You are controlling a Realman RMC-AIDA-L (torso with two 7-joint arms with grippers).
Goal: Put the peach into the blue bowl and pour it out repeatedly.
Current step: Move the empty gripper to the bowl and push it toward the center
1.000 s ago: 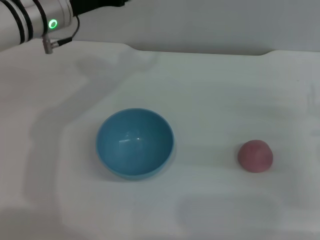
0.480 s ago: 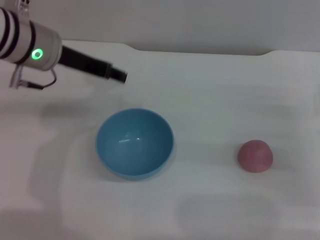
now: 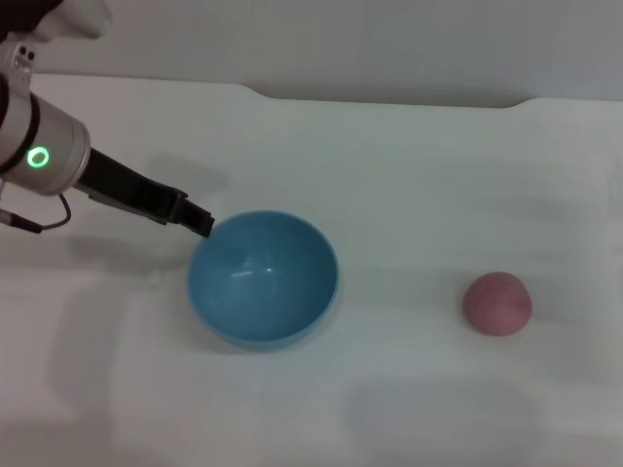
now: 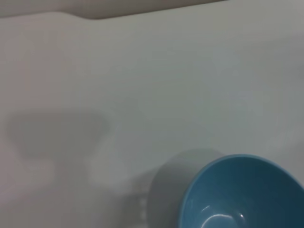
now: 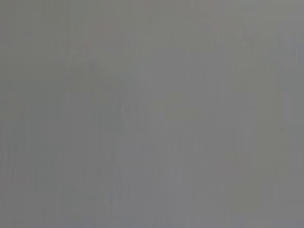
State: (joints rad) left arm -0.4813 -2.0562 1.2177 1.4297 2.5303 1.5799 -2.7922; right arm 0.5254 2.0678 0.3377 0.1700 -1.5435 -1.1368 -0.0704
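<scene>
Peach (image 3: 496, 304) lies well apart from left end effector (image 3: 200, 222).

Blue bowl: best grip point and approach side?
Pinch the rim of the round glossy light-blue bowl on its left, where the left tool already sits, coming from above. It stands upright and empty, too wide to span. The small pink peach lies apart.

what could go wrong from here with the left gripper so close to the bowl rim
1. The left gripper sits right at the rim of the glossy light-blue round bowl; it might nudge or tip the bowl rather than grasp it.
2. The small pink matte peach lies loose on the white table, far on the bowl's right, so it may roll if bumped.
</scene>
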